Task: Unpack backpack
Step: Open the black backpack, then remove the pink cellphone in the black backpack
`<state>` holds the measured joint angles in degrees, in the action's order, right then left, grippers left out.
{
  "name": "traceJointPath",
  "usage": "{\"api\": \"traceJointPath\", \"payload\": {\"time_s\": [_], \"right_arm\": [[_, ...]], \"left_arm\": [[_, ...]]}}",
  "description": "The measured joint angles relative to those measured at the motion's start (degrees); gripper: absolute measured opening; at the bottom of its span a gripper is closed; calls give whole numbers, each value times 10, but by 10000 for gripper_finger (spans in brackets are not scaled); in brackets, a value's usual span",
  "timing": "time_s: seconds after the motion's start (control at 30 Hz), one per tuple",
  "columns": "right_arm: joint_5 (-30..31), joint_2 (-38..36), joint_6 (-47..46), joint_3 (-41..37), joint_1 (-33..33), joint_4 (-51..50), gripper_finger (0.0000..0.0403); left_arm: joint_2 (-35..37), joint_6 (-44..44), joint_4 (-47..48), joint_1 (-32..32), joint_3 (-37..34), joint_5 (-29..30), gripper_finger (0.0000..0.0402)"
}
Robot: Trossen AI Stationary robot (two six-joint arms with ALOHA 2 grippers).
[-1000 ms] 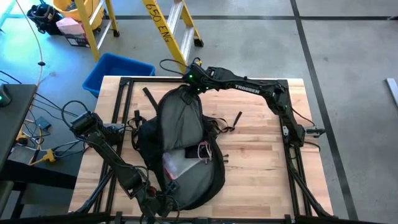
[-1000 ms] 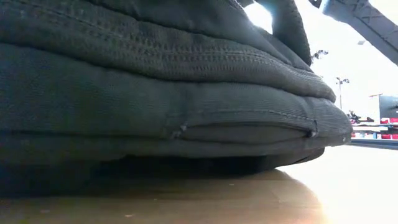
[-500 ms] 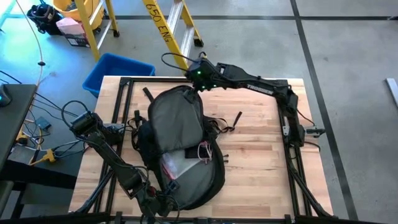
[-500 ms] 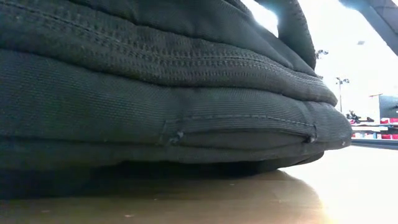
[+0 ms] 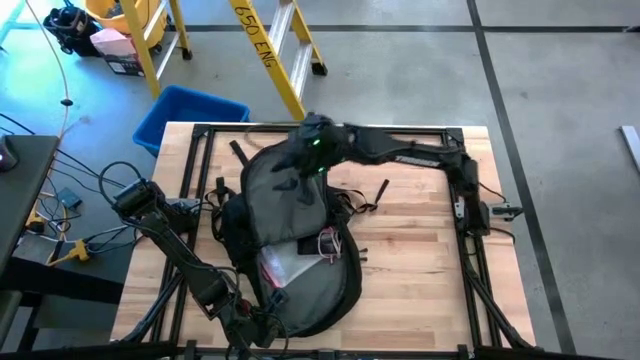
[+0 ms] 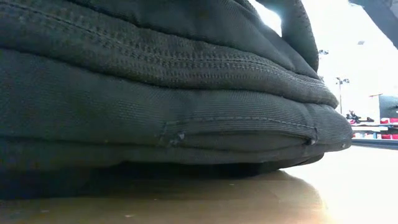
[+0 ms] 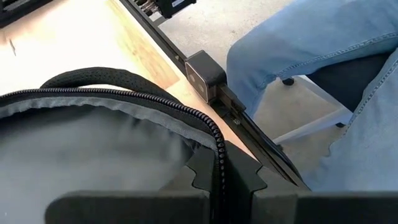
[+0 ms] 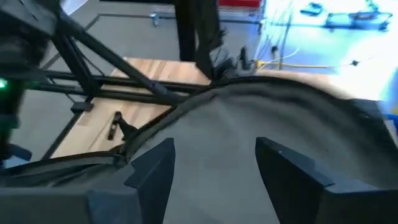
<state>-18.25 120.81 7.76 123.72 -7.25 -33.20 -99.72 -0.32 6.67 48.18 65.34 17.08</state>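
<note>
The large black fabric backpack (image 5: 290, 235) lies flat on the pale wooden counter (image 5: 420, 250), filling the centre of the high view from the upper middle of the frame down to the bottom edge, its main compartment unzipped and the grey lining showing. The step in hand looks like holding the bag open: the left end effector (image 7: 225, 177), at the bottom left of the high view, is clamped on the zipped rim of the backpack's opening, the zipper teeth running down between its two dark fingers. The right end effector (image 8: 214, 165) hovers over the top part of the backpack in the upper middle of the high view, a green light glowing on its wrist; its fingers stand apart with nothing between them, pointed down at the grey fabric. Inside the lower part of the opening sits a clear pouch (image 5: 290, 262) with pink at its edge, beside some small pale items I cannot identify. My judgement is that unpacking is barely begun, since nothing lies out on the counter; the next move likely calls for the right end effector to descend into the opening toward the pouch while the left one keeps the rim taut. Readable writing is sparse: "TROSSEN" on the right arm (image 5: 415, 155), and dark lettering on the yellow ladder (image 5: 262, 35) at the top, unclear to me.
</note>
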Motion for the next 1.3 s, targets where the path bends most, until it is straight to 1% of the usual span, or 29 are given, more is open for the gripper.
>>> {"api": "traceJointPath", "payload": {"time_s": [0.13,0.23,0.3,0.37,0.43,0.53,0.6,0.73,0.83,0.9,0.97,1.1,1.17,1.23,1.3], "right_arm": [[2,64,-24,0,-24,73,194],[6,109,-73,0,-45,128,187],[18,131,-110,0,-56,144,184],[27,145,-130,0,-64,148,183],[28,149,-130,0,-67,147,183],[47,136,-91,-1,-57,134,183],[77,107,-42,-2,-41,108,183],[157,33,43,-1,6,48,183],[183,-24,75,0,48,-36,183],[184,-58,75,0,80,-102,183],[182,-84,62,0,115,-165,183],[180,-92,6,-8,183,-260,183],[181,-91,-20,-46,212,-262,183],[187,-91,-50,-100,241,-253,183],[207,-90,-74,-163,263,-237,183]], "left_arm": [[0,2,-4,0,0,1,1],[0,4,-4,1,0,-7,1],[0,6,-4,3,0,-8,1],[0,6,-4,5,0,-11,1],[0,9,-6,5,0,-13,1],[0,9,-7,5,0,-14,1],[0,9,-7,6,0,-6,1],[0,9,-6,8,0,23,1],[0,5,-6,8,0,41,1],[0,1,-6,7,0,47,1],[0,0,-7,7,0,67,1],[-2,0,-26,4,0,127,1],[-2,-5,-32,-2,0,138,1],[-2,-11,-35,-6,0,140,1],[-2,-17,-34,-9,0,140,1]]}}
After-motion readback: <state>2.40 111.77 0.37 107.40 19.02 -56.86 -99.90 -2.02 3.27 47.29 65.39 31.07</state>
